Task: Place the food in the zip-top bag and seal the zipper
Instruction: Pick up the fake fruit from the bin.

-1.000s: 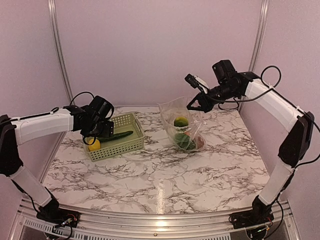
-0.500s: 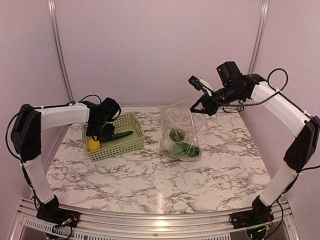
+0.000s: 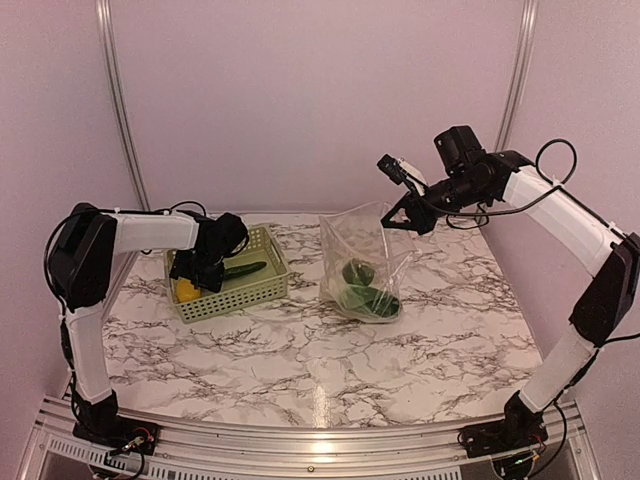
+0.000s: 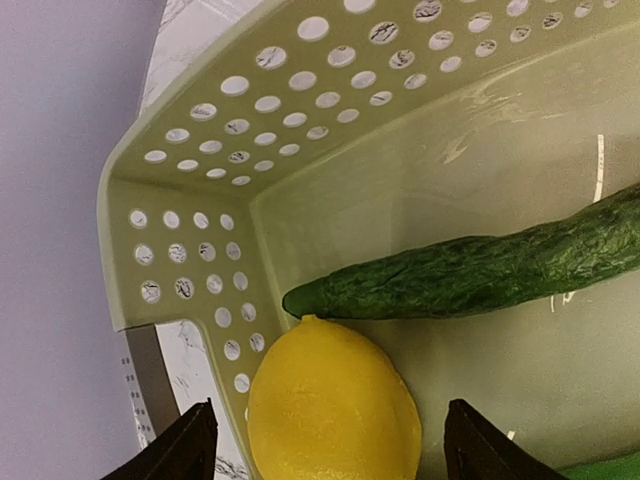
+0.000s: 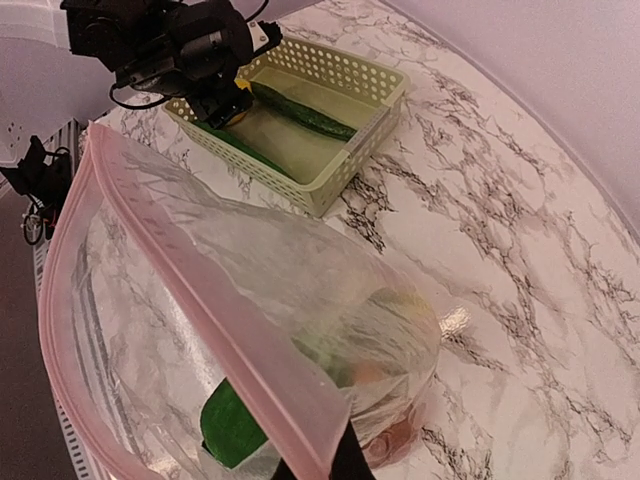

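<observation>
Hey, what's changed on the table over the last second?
The left arm raised its elbow, and the open left gripper moved lower over the basket, straddling the lemon without closing. The right gripper, shut on the zip-top bag, pulled it more upright, and the food inside slid to the bottom. Basket, lemon and cucumber stayed put.

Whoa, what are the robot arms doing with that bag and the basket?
The right pincer is shut on the pink zipper strip of the zip-top bag, holding its mouth up and open. Some green food already lies inside. The left pincer is open, hanging right over a lemon in the green basket, with a cucumber lying beside it. Those two have yet to go into the bag.
</observation>
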Controlling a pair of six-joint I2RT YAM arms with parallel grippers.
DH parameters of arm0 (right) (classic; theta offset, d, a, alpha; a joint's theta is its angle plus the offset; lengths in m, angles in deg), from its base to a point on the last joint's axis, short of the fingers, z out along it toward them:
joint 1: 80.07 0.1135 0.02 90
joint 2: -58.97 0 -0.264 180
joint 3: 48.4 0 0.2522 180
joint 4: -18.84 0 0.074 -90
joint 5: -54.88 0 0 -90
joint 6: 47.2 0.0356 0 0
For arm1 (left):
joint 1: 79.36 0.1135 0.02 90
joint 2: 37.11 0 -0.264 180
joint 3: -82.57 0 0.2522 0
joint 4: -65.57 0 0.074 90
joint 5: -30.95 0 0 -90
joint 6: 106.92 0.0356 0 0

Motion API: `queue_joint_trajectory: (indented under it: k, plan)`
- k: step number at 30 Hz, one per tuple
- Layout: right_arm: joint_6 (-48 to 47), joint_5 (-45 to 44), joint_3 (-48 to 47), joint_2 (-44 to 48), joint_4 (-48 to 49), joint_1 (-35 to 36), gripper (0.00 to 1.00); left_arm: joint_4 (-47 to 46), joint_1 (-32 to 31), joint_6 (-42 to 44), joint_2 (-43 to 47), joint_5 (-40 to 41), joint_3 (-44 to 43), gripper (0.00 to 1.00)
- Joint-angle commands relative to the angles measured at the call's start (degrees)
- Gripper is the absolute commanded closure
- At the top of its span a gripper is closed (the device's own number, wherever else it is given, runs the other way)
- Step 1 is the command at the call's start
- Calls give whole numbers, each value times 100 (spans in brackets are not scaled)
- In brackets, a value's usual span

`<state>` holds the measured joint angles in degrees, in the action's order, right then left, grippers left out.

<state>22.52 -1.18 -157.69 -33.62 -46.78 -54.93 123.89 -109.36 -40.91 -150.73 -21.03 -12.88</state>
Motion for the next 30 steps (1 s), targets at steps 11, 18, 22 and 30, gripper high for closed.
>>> queue_joint_trajectory:
  k: [11,18,22,30]
  plan:
    - [-91,-80,52,211,97,-19,100,262,81,-238,-315,189,201,33]
    - [-94,-132,79,273,97,-20,100,224,86,-285,-119,171,275,50]
    - [-100,-174,33,277,88,-19,100,171,73,-297,408,-48,223,57]
    - [-91,-168,-110,162,46,-20,100,54,35,-267,1287,-774,-6,64]
